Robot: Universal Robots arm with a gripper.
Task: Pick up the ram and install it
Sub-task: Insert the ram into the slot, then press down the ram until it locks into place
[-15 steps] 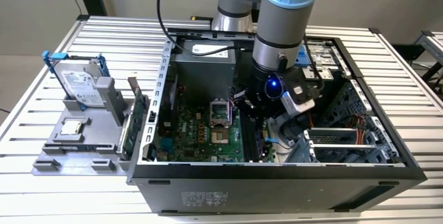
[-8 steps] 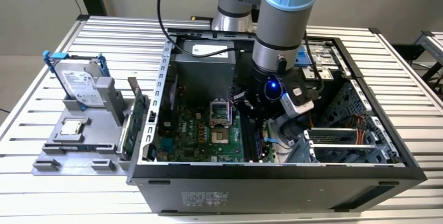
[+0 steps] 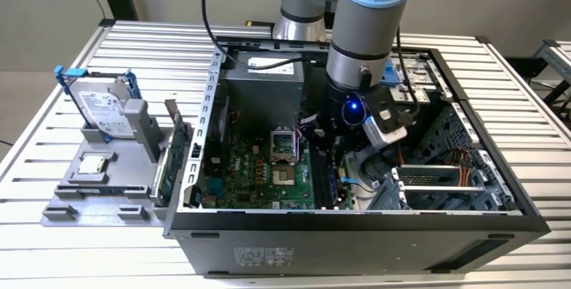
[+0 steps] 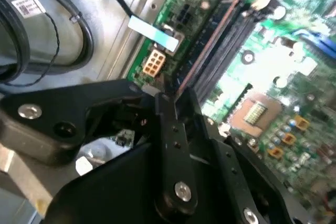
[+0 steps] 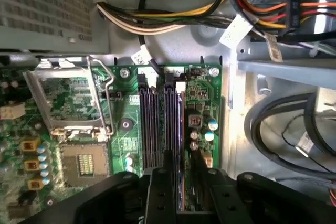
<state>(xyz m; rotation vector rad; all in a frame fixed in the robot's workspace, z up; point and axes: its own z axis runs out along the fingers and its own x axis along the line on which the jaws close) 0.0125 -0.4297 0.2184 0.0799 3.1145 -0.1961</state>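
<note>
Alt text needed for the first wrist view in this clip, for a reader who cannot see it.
The black gripper reaches over the memory slots of a green motherboard inside an open computer case. An open processor socket sits beside the slots, with bundled power cables running across the metal chassis beyond.

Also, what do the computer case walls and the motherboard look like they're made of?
The computer case looks like sheet metal: dark painted outside, bare matte grey inside, with punched holes and folded edges. The motherboard looks like glossy green laminate circuit board, with fine traces and soldered parts. Its CPU socket frame seems shiny bare metal.
</note>
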